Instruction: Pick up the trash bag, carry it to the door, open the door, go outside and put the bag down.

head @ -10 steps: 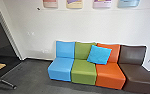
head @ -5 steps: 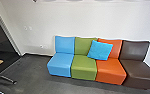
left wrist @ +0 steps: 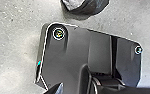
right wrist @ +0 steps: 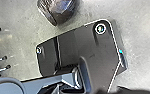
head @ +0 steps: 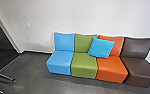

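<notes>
Now aiming head cam lower over sofa (head: 84,65) and floor (head: 36,68) than in prev. frames, prob. bending torso for pickup, with likely trash bag (left wrist: 93,8) apparently resting on floor near chassis (left wrist: 74,45), L/R end effector state remaining indeterminate.

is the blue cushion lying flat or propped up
Propped up, and tilted: the cushion leans against the green backrest and the orange backrest.

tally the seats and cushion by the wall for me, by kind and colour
Light blue padded seat: 1
Green padded seat: 1
Orange padded seat: 1
Dark brown padded seat: 1
Turquoise square cushion: 1
Total: 5
</notes>
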You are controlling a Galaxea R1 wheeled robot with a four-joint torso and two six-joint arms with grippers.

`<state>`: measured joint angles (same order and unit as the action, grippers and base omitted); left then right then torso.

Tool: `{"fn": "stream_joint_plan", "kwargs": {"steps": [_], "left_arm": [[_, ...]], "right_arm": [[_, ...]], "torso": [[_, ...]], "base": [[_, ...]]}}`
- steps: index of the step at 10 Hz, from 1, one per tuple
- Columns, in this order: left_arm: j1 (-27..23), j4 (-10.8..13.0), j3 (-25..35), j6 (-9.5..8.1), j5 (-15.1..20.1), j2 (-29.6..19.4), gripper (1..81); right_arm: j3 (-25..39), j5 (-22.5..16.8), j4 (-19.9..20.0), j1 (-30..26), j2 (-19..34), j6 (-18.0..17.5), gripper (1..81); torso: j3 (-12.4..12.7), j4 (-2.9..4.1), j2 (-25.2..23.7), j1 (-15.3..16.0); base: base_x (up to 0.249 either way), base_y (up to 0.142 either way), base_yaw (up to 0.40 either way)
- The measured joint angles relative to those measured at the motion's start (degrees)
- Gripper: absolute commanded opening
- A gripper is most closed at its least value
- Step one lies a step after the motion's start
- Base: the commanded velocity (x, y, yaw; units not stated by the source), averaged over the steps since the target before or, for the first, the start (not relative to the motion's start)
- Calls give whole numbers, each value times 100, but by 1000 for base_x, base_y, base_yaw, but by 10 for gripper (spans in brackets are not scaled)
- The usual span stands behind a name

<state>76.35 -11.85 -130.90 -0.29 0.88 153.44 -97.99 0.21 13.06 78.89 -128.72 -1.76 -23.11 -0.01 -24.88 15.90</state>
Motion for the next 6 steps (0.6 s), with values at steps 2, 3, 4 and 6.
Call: {"fn": "stream_joint_plan", "kwargs": {"steps": [2,3,4,6], "left_arm": [[-74,-68,0,0,112,2,811],[-94,-118,0,0,154,0,811],[-129,-154,0,0,184,2,811],[-254,-190,-2,0,330,6,811]], "right_arm": [[171,-21,67,-199,195,-2,811],[304,-89,94,-301,254,-4,811],[406,-174,130,-469,301,-20,811],[538,-329,188,-800,524,-35,811]], "torso": [[-2,0,-409,256],[-4,0,-616,384],[-4,0,-826,516],[-4,0,-1252,784]], "base": [[0,0,0],[0,0,0],[0,0,0],[0,0,0]]}}
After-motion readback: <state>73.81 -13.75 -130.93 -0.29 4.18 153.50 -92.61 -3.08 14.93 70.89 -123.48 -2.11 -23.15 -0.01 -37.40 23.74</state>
